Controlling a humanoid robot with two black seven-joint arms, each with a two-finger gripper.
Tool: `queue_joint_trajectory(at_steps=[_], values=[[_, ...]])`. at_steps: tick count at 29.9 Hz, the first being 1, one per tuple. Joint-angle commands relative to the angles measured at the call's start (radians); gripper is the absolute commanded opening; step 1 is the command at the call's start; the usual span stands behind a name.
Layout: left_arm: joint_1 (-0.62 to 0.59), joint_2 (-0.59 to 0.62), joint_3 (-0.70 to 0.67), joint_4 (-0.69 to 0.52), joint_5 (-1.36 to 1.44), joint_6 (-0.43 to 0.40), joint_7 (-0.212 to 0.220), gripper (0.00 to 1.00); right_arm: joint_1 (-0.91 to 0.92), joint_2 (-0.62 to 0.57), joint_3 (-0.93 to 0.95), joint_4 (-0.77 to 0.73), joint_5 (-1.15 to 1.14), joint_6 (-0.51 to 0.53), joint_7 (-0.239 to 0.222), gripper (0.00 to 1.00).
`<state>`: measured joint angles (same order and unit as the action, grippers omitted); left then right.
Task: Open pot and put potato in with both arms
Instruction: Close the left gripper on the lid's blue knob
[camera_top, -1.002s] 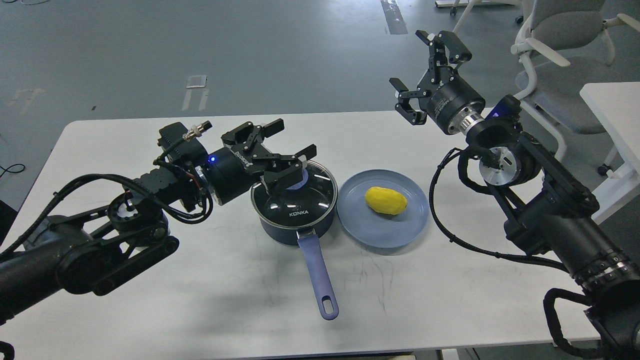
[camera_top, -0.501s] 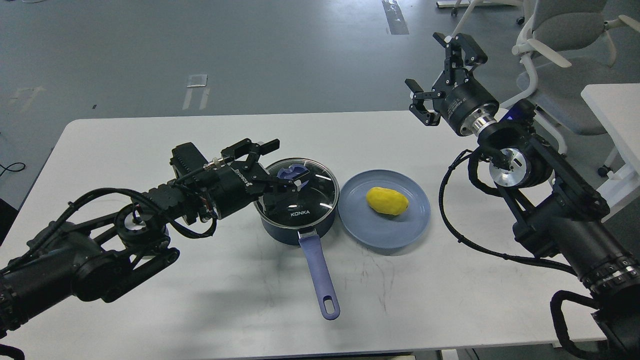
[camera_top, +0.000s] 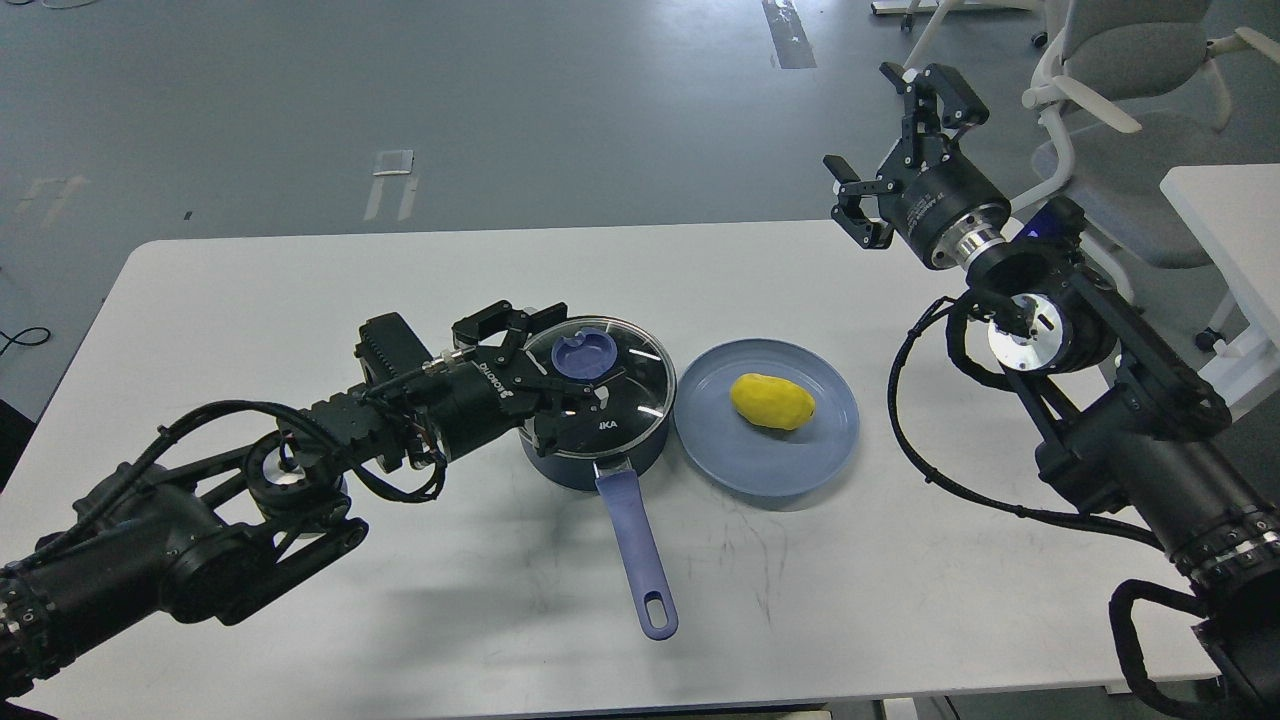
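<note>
A dark blue pot (camera_top: 570, 462) stands at the table's middle, its long blue handle (camera_top: 635, 545) pointing toward me. Its glass lid (camera_top: 640, 375) is on and has a blue knob (camera_top: 583, 352). My left gripper (camera_top: 577, 353) is open, low over the lid, with one finger on each side of the knob. I cannot tell if the fingers touch it. A yellow potato (camera_top: 772, 401) lies on a blue plate (camera_top: 800, 470) right of the pot. My right gripper (camera_top: 905, 130) is open and empty, high over the table's far right edge.
A white table (camera_top: 300, 290) carries everything. A grey office chair (camera_top: 1130, 60) and a second white table (camera_top: 1230, 230) stand at the right, close to my right arm. Grey floor lies beyond.
My left gripper has dropped and slid forward over the lid, so its fingers now straddle the knob. My right gripper has drifted to the right, staying open.
</note>
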<state>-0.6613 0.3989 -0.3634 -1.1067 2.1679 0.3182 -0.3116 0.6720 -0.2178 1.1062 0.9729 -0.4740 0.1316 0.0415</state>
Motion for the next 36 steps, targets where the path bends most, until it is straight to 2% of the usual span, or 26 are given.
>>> queue_joint_trajectory(at_steps=[1,8,11,26,28,29,31,32,33,36], values=[[-0.001,-0.023,0.0,0.028,0.009,0.012,-0.001,0.97,-0.003,-0.006,0.0,0.0,0.0,-0.001,0.0,1.0],[-0.001,-0.028,0.0,0.045,0.009,0.016,-0.004,0.97,-0.005,-0.018,0.0,0.0,0.0,-0.001,0.0,1.0],[-0.001,-0.034,0.001,0.05,0.009,0.038,-0.02,0.97,-0.006,-0.018,0.0,0.0,0.0,-0.001,0.0,1.0],[-0.001,-0.071,0.015,0.116,-0.002,0.041,-0.02,0.9,-0.025,-0.025,-0.002,0.0,0.0,-0.001,0.0,1.0],[-0.001,-0.071,0.015,0.119,-0.002,0.041,-0.02,0.84,-0.028,-0.025,0.0,0.0,0.0,-0.001,0.0,1.0],[-0.001,-0.072,0.015,0.119,-0.002,0.041,-0.021,0.79,-0.028,-0.025,0.0,0.0,0.0,-0.001,0.0,1.0],[-0.001,-0.075,0.017,0.12,-0.002,0.041,-0.021,0.66,-0.028,-0.025,0.0,0.0,0.0,-0.001,0.0,1.0],[-0.001,-0.078,0.026,0.125,-0.002,0.039,-0.024,0.53,-0.028,-0.026,0.0,0.0,0.0,-0.001,0.0,1.0],[-0.001,-0.078,0.026,0.125,-0.002,0.039,-0.024,0.53,-0.028,-0.026,0.0,0.0,0.0,-0.001,0.0,1.0],[-0.007,-0.083,0.046,0.145,-0.005,0.041,-0.026,0.31,-0.031,-0.026,0.0,0.0,0.0,-0.001,0.0,1.0]])
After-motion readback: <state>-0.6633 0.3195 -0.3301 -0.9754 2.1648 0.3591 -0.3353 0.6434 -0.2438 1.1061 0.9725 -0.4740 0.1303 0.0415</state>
